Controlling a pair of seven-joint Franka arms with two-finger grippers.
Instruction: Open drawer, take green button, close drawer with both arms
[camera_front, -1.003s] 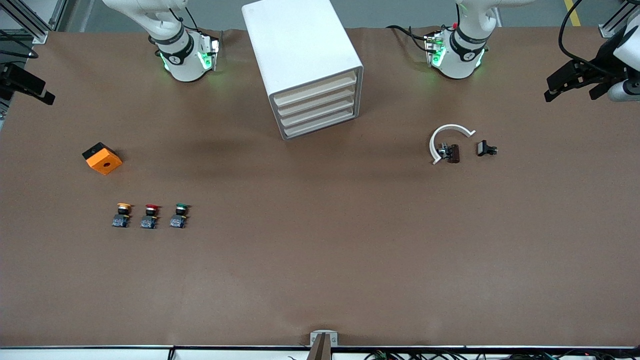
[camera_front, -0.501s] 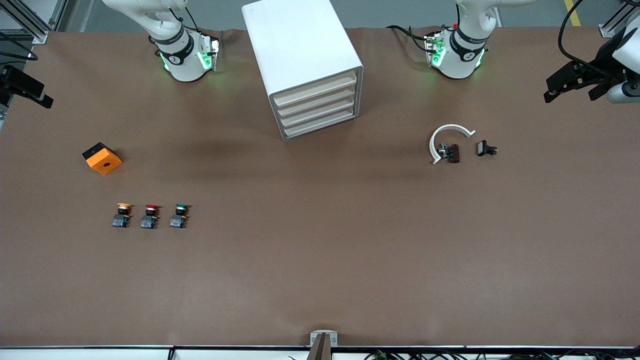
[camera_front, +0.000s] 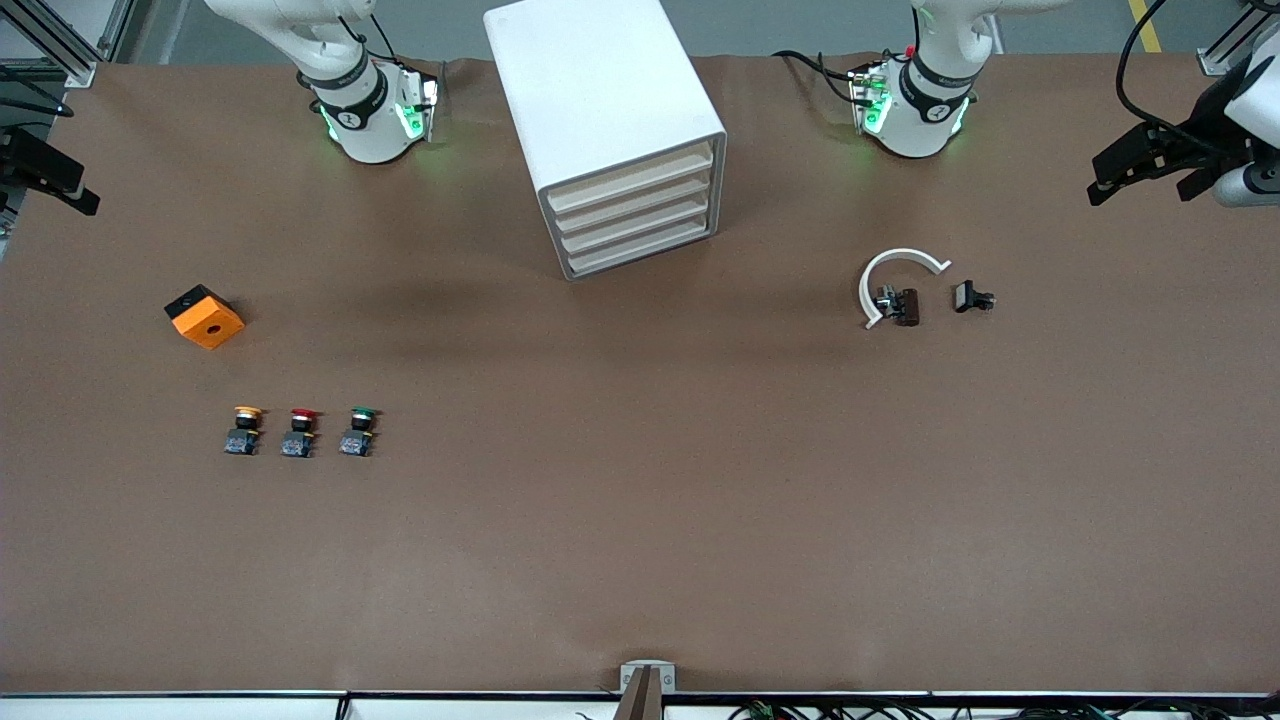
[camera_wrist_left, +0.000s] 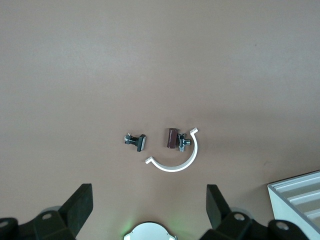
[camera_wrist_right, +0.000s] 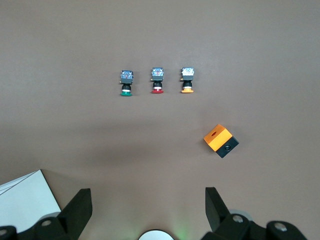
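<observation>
cabinet (camera_front: 610, 130) taken as landmark, standing on the counter (camera_front: 640, 520) between the two arm bases. four cream fronts all flush; lowest drawer (camera_front: 640, 250) shut, its long axis running across the cabinet face, the face angled toward the front camera and slightly toward the left arm's end.

green button (camera_front: 360, 430) not in the drawer: found on the counter, nearer the front camera than the cabinet and toward the right arm's end, last in a row with the red button (camera_front: 300, 432) and yellow button (camera_front: 243, 430), green closest to the cabinet. orange block (camera_front: 204, 316) near that row.

left gripper (camera_front: 1140, 170) held high at the left arm's end, well apart from the cabinet, fingers (camera_wrist_left: 80, 207) spread wide, empty. right gripper (camera_front: 50, 180) high at the right arm's end, fingers (camera_wrist_right: 75, 210) likewise wide apart, empty.

white clip (camera_front: 895, 280) and small dark parts (camera_front: 972, 296) lying toward the left arm's end of the cabinet.

judgement: nothing begun. drawer front turned toward the left arm's side, favouring that arm for the pull; button closer to the right arm.
</observation>
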